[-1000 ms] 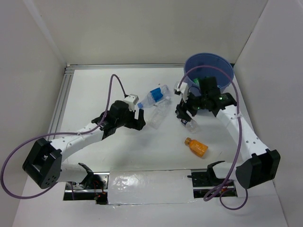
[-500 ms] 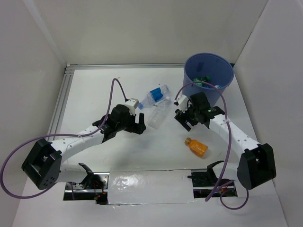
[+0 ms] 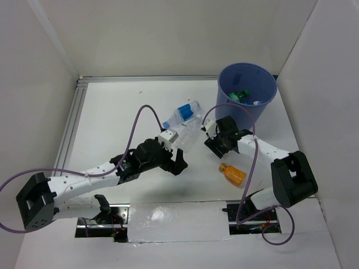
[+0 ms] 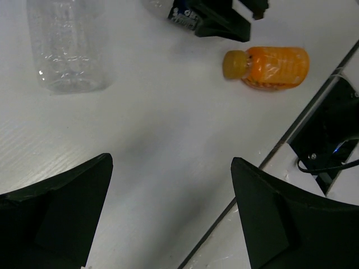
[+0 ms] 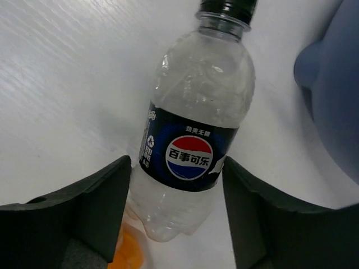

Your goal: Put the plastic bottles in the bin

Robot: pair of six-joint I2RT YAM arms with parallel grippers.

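**Right gripper straddles the dark-labelled bottle beside the bin**

The bin (image 3: pixel 241 75) stands upright at the far right of the table (image 4: pixel 168 112). A green bottle (image 3: pixel 239 95) lies in it, with something paler beside it that is too small to name. Just on the near side of the bin, the right gripper (image 5: pixel 176 168) is low over the table with its jaws spread wide. The dark-labelled bottle (image 5: pixel 202 84) lies on its side between them, cap pointing away from the wrist; whether the fingers touch it cannot be told. The left gripper (image 4: pixel 171 162) is also wide open and holds nothing, with only bare table between its fingers. Ahead of it lies a clear bottle (image 4: pixel 70 42). Further right is the short orange bottle (image 4: pixel 269 67), on its side and apart from both grippers. A blue-labelled bottle (image 3: pixel 182 115) lies farther back, mid-table.
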